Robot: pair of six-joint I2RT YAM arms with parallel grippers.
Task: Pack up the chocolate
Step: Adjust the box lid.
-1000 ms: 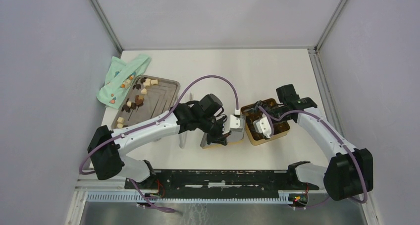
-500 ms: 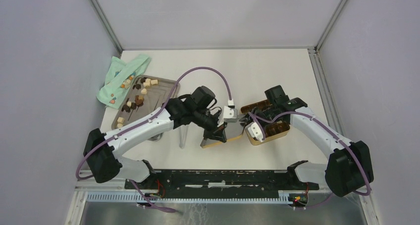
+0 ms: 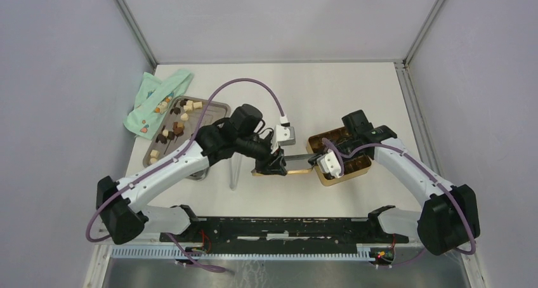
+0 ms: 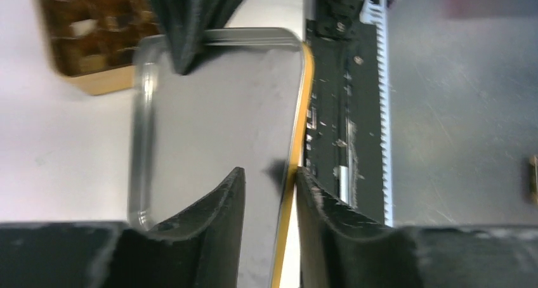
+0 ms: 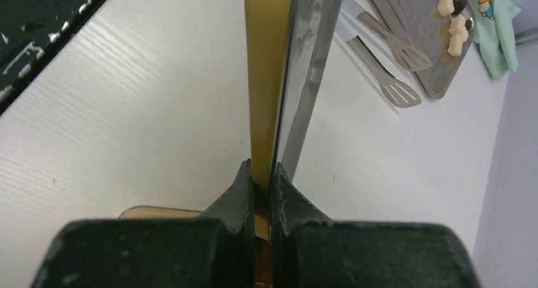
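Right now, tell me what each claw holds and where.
The right claw pinches the tin lid by its rim. The left claw straddles the opposite rim, jaws open, apparently not gripping.

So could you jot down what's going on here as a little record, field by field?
Left pincer: open, jaws apart either side of the tin lid's gold rim
Right pincer: shut on the tin lid's opposite edge
Tin lid: between the two arms, beside the gold tin
Chocolate: loose chunks on the grey tray, far left
Slotted spatulas: lying on the table by the tray
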